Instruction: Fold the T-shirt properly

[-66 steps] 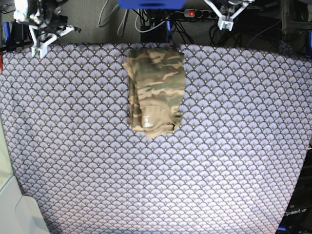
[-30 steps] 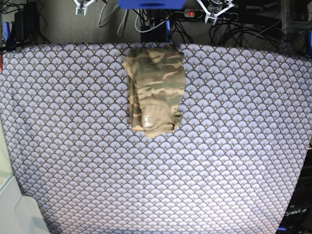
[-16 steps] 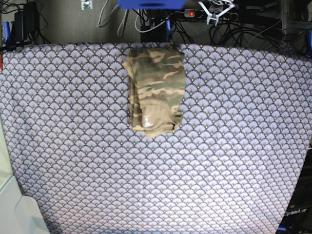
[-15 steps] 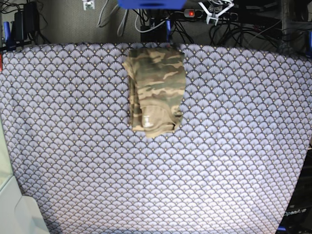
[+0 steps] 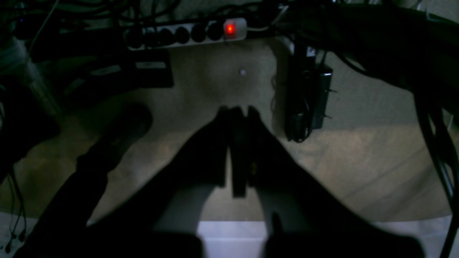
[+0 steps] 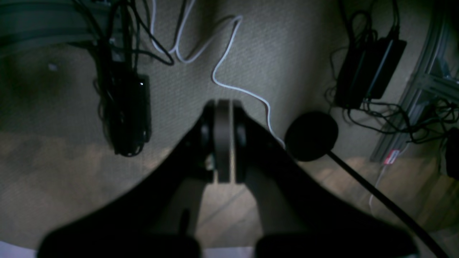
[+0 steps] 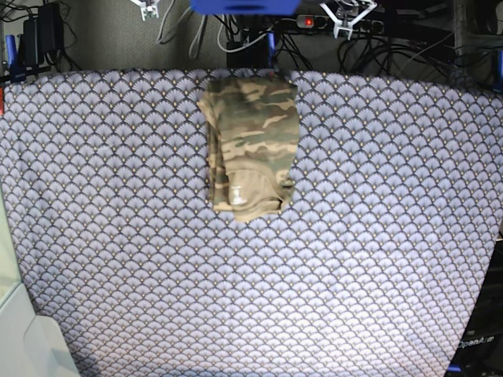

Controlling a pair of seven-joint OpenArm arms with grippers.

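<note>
Folded T-shirt (image 7: 250, 146) upper centre on tablecloth (image 7: 354, 259), left gripper (image 5: 235, 111) closed empty, right gripper (image 6: 222, 104) closed empty, both over floor.

The base view looks steeply down from overhead onto the purple scallop-patterned tablecloth (image 7: 251, 275), which fills nearly the whole frame, with a strip of grey carpeted floor (image 7: 102, 35) along the 12 o'clock edge. The left wrist view sits close behind its own dark fingers (image 5: 211, 157) and faces down at that floor, a white power strip with a red lit switch (image 5: 200, 32) at 12 o'clock. The right wrist view, equally close behind its fingers (image 6: 222, 150), faces down at the same carpet, a white cable (image 6: 229, 84) trailing from 12 o'clock. The base and left wrist views share the power strip (image 7: 314, 21); all three share the carpet.
</note>
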